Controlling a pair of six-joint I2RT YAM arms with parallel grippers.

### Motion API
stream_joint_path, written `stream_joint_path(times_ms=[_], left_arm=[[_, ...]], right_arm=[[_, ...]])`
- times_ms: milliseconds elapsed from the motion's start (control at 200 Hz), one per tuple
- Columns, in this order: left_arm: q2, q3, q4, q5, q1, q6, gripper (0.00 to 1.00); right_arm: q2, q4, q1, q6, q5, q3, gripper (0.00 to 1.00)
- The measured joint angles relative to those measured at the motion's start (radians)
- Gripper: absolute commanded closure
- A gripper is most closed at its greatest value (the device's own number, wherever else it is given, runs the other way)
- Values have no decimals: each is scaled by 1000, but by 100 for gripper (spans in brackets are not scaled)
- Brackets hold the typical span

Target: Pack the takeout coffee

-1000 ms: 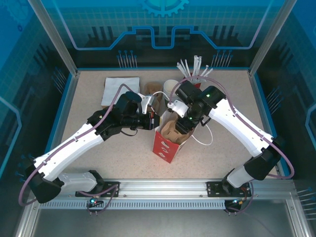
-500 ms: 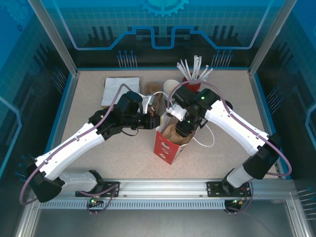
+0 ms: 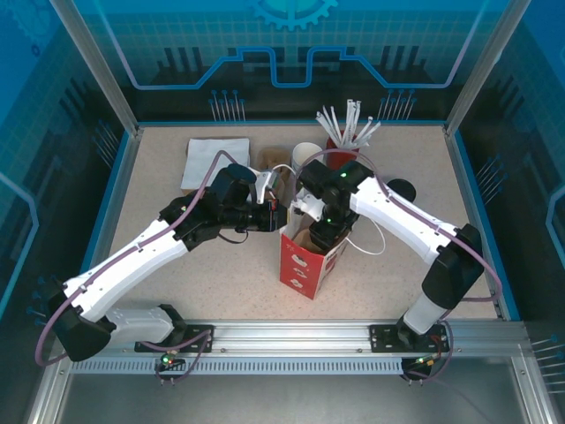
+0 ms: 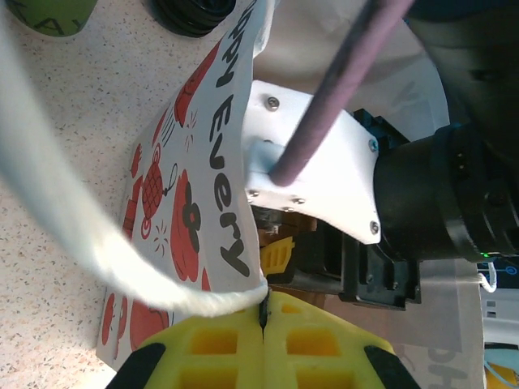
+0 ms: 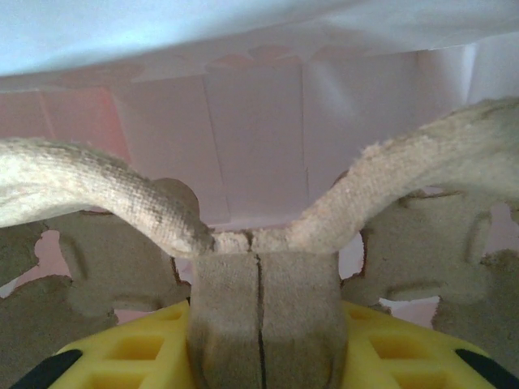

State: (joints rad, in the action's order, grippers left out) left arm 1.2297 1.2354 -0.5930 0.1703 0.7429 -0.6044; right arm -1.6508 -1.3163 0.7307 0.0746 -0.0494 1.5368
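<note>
Napkins of white paper point(image 3: 214, 163), folded into a flat square, are seen at the far left of the speckled beige bench point(image 3: 159, 265). Next to the right, the left pincer point(image 4: 263, 312) is clamped together on the white cord handle point(image 4: 81, 235) where it meets the rim of the red-and-white printed paper bag point(image 3: 300, 265), so the mouth of the upright bag is held open. Inside that mouth the right pincer point(image 5: 258, 324) is closed tight on the centre tab of a brown moulded-pulp cup carrier point(image 5: 97, 203), which is gripped between the bag's walls. The small olive-green paper cup point(image 4: 49, 12) is found on the bench on the far side of the bag from the left pincer, with a round black plastic lid point(image 4: 190, 12) lying just beside it. Only a strip of the cup's wall is shown, so whether it is filled cannot be told. The cup is judged light, with a thin wall that would buckle under a hard squeeze and a smooth coating that may slip. It is best taken around the wall just below the rolled rim, where it is stiffest, with gentle pressure. It should be kept upright throughout, since an unlidded cup would spill if tilted.
</note>
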Motion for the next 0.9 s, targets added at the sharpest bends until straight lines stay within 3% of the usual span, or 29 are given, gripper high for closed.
stream_joint_path(times_ms=[895], left_arm=[[0,15,-32,-69,6,8,100]], right_arm=[[-97,42,16,35,-42,-101,59]])
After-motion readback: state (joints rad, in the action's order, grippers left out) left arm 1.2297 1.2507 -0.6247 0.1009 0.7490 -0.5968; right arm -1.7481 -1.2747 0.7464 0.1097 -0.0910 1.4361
